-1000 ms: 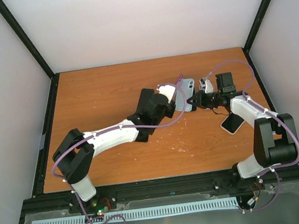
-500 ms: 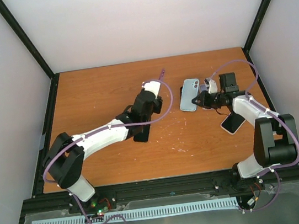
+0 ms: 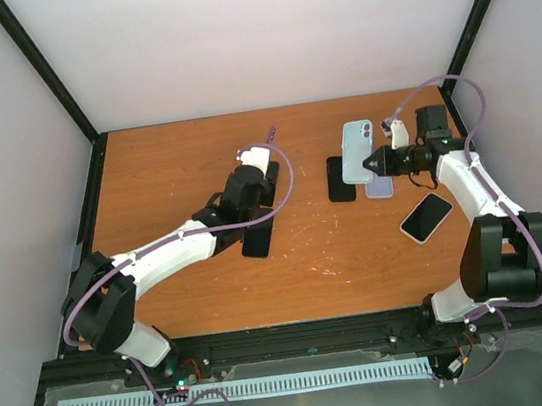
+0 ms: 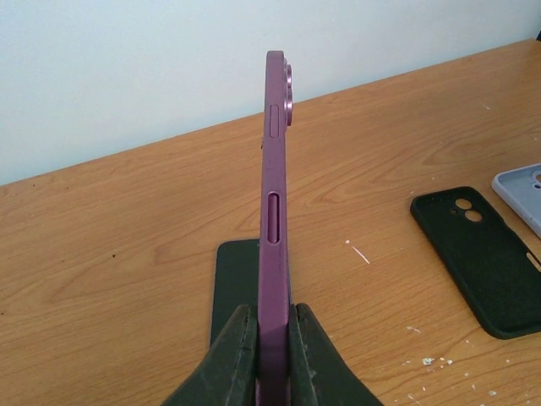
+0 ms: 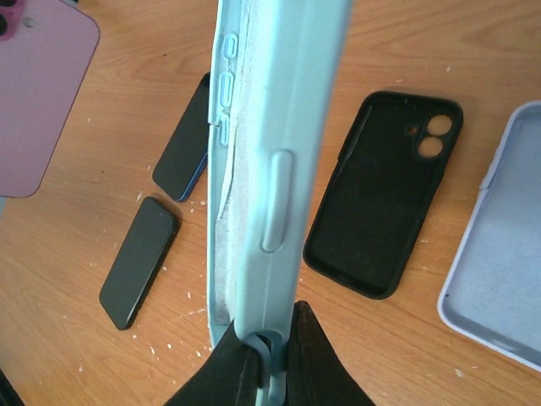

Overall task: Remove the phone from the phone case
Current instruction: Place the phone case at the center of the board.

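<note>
Top view: an orange-brown wooden table (image 3: pixel 165 167) is enclosed by pale walls (image 3: pixel 257 33) and black frame posts (image 3: pixel 39 64); white scuffs are scattered over its near middle. The purple phone (image 3: pixel 269 136) is pinched on edge by the left gripper (image 3: pixel 258 152), left of centre. Well apart to the right, the light blue case (image 3: pixel 354 146) is gripped by the right gripper (image 3: pixel 370 165), above a black case (image 3: pixel 339 179) and a lavender case (image 3: pixel 380 188). A black-screened phone (image 3: pixel 425 217) lies near the right edge.

Left wrist view: the phone (image 4: pixel 272 211) is clamped upright between the fingers (image 4: pixel 237 355), with a dark phone (image 4: pixel 232 279) lying flat behind it and a pale wall (image 4: pixel 127 76) beyond the table.

Right wrist view: the empty case (image 5: pixel 266 169) is squeezed at its lower end by the fingers (image 5: pixel 308 355). Two dark phones (image 5: pixel 139 262) (image 5: pixel 182 139) lie on the speckled wood.
</note>
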